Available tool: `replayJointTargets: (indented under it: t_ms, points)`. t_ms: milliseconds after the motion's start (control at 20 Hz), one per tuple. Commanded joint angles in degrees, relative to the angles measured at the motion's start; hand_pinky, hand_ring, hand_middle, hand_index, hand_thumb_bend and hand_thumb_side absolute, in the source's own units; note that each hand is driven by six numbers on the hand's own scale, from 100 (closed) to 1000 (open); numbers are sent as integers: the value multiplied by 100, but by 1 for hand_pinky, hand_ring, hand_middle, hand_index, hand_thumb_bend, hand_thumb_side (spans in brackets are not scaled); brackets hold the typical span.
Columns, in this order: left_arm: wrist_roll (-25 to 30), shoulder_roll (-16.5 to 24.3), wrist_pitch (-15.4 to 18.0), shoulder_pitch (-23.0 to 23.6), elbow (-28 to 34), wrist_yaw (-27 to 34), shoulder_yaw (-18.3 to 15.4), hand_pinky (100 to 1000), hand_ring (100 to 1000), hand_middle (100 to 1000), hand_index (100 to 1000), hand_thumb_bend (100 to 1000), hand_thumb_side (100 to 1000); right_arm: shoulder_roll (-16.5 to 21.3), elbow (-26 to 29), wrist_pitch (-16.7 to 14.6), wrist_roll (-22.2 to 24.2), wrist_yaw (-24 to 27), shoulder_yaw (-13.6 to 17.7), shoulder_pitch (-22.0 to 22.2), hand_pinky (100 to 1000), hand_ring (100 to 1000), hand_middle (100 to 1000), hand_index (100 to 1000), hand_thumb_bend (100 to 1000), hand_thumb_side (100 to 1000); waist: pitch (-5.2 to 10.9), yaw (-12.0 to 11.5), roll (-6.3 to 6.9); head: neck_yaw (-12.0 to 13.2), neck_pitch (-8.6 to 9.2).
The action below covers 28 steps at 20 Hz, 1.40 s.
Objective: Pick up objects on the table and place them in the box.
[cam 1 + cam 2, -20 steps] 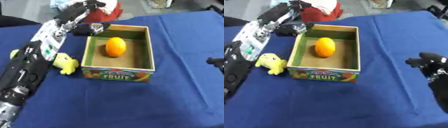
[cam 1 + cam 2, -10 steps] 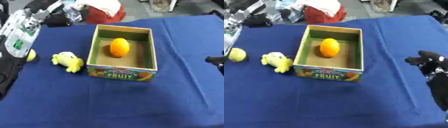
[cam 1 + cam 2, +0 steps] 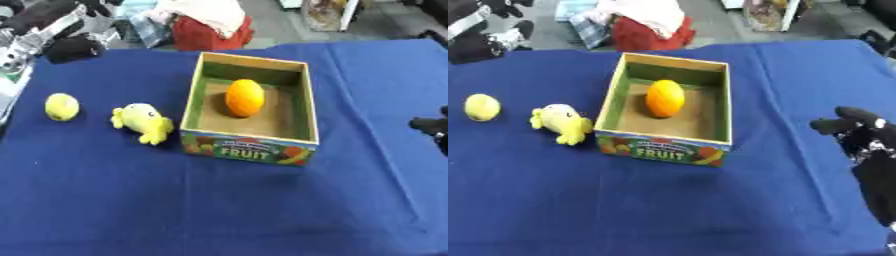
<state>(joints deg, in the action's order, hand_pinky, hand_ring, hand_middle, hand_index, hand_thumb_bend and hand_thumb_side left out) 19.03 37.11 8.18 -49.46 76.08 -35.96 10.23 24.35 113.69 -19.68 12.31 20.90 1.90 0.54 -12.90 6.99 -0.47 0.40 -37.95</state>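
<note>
A cardboard box stands open near the middle of a table covered with a blue cloth. Its front panel is printed with pictures of fruit and the word "FRUIT" in white capitals; a smaller line of writing above that word is too blurred to read. The inside walls of the box are green and its floor is brown. An orange lies inside the box, toward the far end and a little left of centre.

Two things lie on the cloth to the left of the box. A yellow plush toy lies just beside the box's left wall, apart from it. Farther left, well apart from the box, sits a small round yellow-green fruit, perhaps a lemon.

The robot's left hand hangs over the far left corner of the table, dark and blurred, at the end of a silver and black arm; whether its fingers are curled or straight cannot be told, and it touches none of the fruit. The right hand shows at the right edge, best in the right eye view, above the cloth and well apart from the box, its black fingers bent and holding nothing.

Beyond the table lies a red object with a pale cloth draped on it.
</note>
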Motion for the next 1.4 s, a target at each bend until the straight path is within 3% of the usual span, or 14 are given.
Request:
replayJointTargets:
  t_ms: [50,700,900,1050,1100,1400]
  points:
    - [30,275,-47,-34,-143,-191,-151,840,833,875,985,100,902,47,90,-17,-45,-83,67,-10,949,783,623,838,100,1000,104,-13,2,-30,63]
    - [-8,318,-153,37,-1443,-743,-456,836,831,856,969,100,811,-58,90,-45,-133,-296,44,49,950,784,623,838,100,1000,47,12,-11,-49,169]
    - [141,336,-97,67,-1574,-887,-468,852,846,867,977,182,886,-78,90,-53,-152,-335,35,59,950,784,621,838,100,1000,39,10,-27,-105,135]
    - [234,340,-59,74,-1608,-957,-488,853,847,868,978,189,891,-85,90,-54,-160,-350,31,63,950,784,621,838,100,1000,39,9,-31,-131,124]
    - [254,343,-53,80,-1617,-973,-490,879,869,881,1000,343,995,-87,90,-54,-162,-353,30,63,950,784,621,838,100,1000,38,9,-31,-136,129]
    - [553,408,-14,161,-1749,-1302,-524,887,876,872,999,384,993,-117,90,-36,-178,-366,40,66,951,785,622,839,100,1000,32,1,-28,-174,159]
